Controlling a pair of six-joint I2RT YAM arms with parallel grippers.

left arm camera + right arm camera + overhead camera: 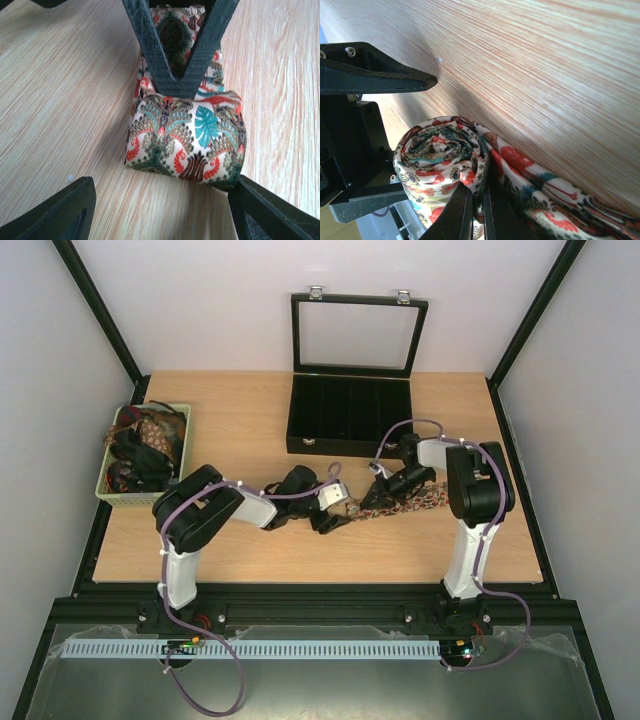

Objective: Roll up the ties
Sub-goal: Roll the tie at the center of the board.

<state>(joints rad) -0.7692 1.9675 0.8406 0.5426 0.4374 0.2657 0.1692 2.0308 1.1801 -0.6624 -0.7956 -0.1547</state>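
Black arms [215, 510] bent inward over tie [187, 145]

Light wood surface [250, 430]: black case [340, 447] open at rear, green basket [183, 440] of ties [140, 445] left, patterned tie [425, 498] centre-right, partly rolled.

Light: bright, even | shadows: soft, faint | focus: tie [187, 135] crisp | table [560, 60] washed-out, blurred upper right
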